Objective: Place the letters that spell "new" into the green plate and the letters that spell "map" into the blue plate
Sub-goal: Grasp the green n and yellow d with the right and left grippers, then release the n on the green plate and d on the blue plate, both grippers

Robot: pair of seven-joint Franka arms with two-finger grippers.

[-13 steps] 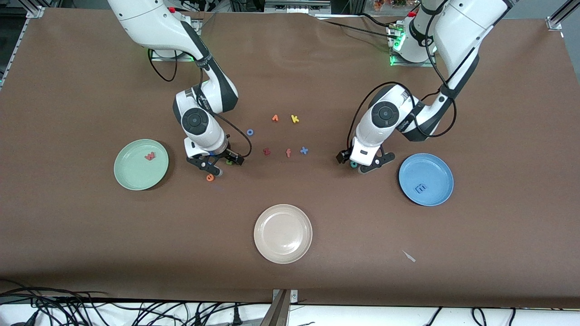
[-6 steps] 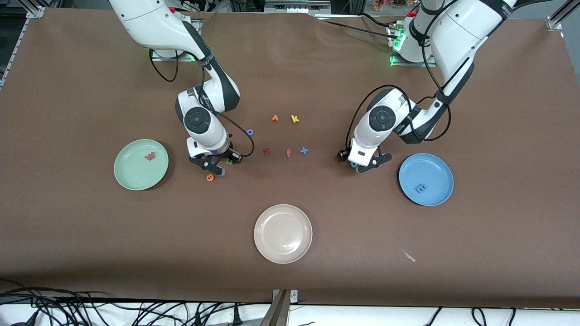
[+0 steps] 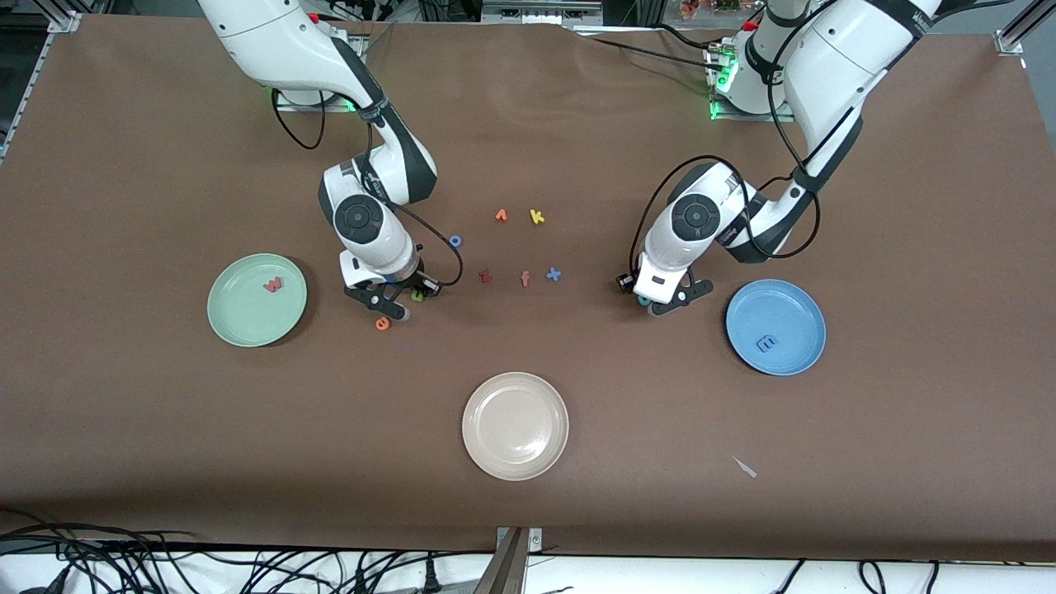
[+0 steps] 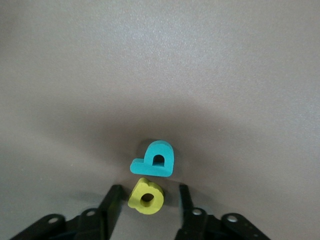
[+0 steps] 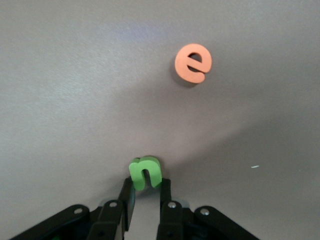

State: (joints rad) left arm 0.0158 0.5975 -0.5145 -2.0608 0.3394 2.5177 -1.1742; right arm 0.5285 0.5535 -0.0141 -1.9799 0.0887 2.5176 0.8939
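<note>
Down at the table's middle, the right gripper (image 5: 146, 197) pinches the small green foam letter n (image 5: 145, 172) tight between its fingers, the left gripper (image 4: 147, 202) stands narrowly open around the yellow foam letter a (image 4: 146, 196), the teal foam letter p (image 4: 156, 159) touching it.

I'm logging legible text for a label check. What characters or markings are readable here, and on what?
"n": green letter pinched in the right gripper.
"a": yellow letter between the left gripper's open fingers.
"p": teal letter beside it.
"e": orange letter, lying loose.
"w": red letter in the green plate.
"m": blue letter in the blue plate.
"k", "f", "x", "o": loose letters.
Arm markings: too small to read.
</note>
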